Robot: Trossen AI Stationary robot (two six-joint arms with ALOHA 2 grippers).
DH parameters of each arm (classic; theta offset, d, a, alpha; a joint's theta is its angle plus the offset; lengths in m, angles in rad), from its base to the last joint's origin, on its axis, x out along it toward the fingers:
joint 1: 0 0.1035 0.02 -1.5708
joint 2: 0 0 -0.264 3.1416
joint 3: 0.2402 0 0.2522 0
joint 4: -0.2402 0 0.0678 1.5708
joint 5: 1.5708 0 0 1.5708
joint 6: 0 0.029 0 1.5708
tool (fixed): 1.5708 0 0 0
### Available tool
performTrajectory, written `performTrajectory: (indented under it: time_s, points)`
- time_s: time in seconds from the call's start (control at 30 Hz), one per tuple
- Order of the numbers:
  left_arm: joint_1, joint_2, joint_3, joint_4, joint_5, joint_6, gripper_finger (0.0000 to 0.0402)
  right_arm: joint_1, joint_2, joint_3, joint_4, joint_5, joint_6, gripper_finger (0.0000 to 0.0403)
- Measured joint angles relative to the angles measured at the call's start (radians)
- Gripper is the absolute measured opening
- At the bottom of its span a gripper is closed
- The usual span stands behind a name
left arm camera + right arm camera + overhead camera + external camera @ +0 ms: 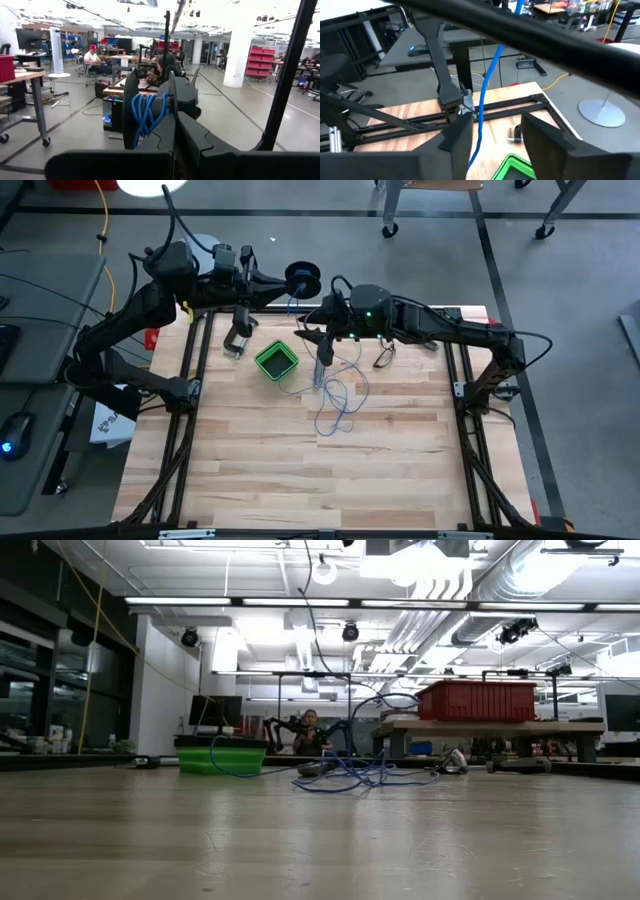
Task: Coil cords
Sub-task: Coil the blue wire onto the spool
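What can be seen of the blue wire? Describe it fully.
The blue wire is thin and flexible, plastic-coated by its look. Part of it is wound in several turns on a dark round spool, which the left gripper holds shut beyond the table's far edge. From the spool it runs down between the right gripper's fingers, which stand apart around it. The rest lies in loose tangled loops on the wooden table, beside the green box.

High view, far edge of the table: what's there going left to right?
Left tool shut on the spool → green box → blue wire running down through the right tool into a loose pile on the table.
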Motion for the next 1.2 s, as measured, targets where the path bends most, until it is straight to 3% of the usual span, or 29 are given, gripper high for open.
performTrajectory:
  time_s: [0.23, 0.6, 0.77, 1.03, 1.2]
  points:
    - [0.000, 0.000, 0.000, 0.002, -0.002, -0.003, 0.0000, 0.000, -0.007, 0.001, 0.000, 0.001, -0.020, 0.0098]
    - [0.000, 0.000, 0.000, 0.001, -0.003, -0.002, 0.0000, 0.000, -0.007, 0.001, 0.001, -0.001, 0.003, 0.0075]
    - [0.000, 0.000, 0.000, 0.001, -0.005, -0.002, 0.0000, 0.000, -0.014, 0.001, 0.000, -0.006, 0.003, 0.0011]
    - [0.001, -0.014, 0.000, -0.005, -0.055, -0.027, 0.0000, 0.009, -0.081, 0.002, -0.083, -0.052, 0.038, 0.0001]
    - [0.022, -0.054, 0.054, -0.148, -0.060, -0.124, 0.0000, 0.037, -0.157, 0.003, -0.130, -0.047, 0.043, 0.0001]
